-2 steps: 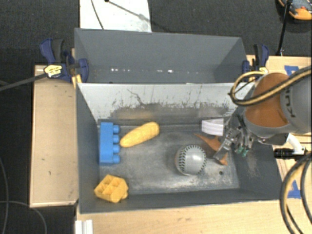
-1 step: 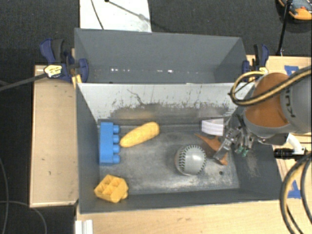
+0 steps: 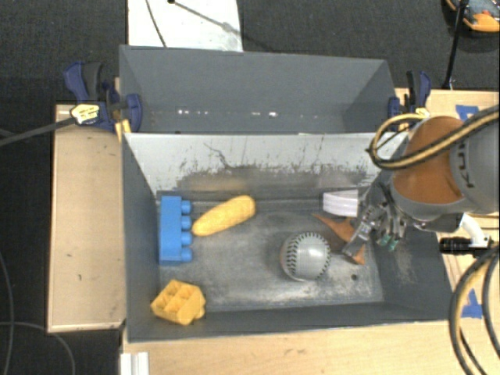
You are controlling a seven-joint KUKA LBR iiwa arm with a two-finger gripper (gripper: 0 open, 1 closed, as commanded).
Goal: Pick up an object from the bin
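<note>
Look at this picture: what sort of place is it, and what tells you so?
Most likely a robotics lab, not a home or shop. A robot's gripper hangs inside a grey metal bin, which holds a few toys: a blue building block, a yellow corn cob and a grey ball.

The gripper (image 3: 356, 251) hides part of a brown piece (image 3: 332, 225) and a white piece (image 3: 340, 204); their kinds cannot be told. The arm (image 3: 426, 170) is cut off at the right edge

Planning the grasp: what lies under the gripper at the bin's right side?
A brown flat piece pokes out beneath the gripper, with a white thing just behind; the gripper covers the rest of both.
</note>
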